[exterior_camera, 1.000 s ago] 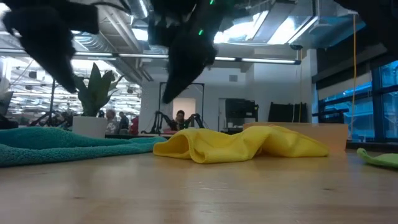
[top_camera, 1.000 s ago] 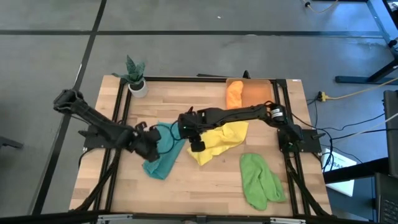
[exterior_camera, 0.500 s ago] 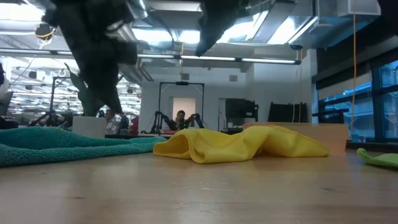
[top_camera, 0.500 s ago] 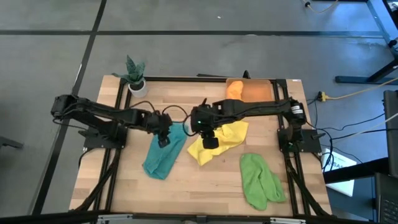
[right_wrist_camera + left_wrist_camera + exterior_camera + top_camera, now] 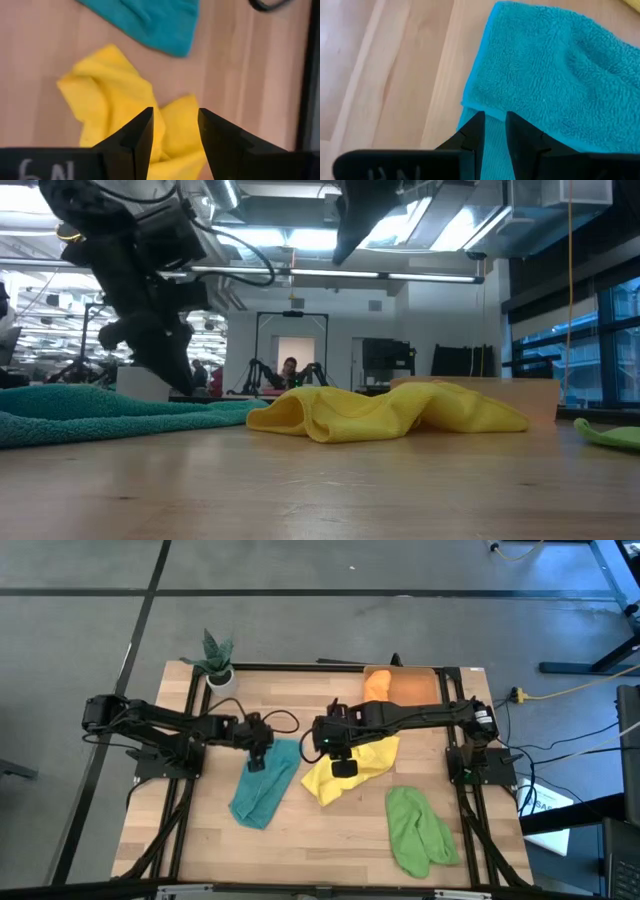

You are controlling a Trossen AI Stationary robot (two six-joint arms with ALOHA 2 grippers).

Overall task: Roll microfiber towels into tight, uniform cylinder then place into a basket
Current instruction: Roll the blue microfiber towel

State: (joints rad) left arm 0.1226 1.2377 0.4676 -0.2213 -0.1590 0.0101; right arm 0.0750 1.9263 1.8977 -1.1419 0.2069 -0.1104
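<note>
Only the orange towel [image 5: 376,687] sits in the basket [image 5: 415,688]. Teal towel [image 5: 264,784], yellow towel [image 5: 355,766] and green towel [image 5: 418,829] lie unrolled on the counter [image 5: 330,840]. Left claw [image 5: 257,764] hovers slightly parted over the teal; right claw [image 5: 345,769], spread and empty, over the yellow.

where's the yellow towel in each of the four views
High view: yellow towel lies mid-table, just right of centre, under the right gripper.
Low view: crumpled mound across the middle, right of centre.
Left wrist view: only a sliver at the upper right corner.
Right wrist view: centre, beyond that arm's own fingers.
Shared landmark: the teal towel, beside it in every view.
</note>
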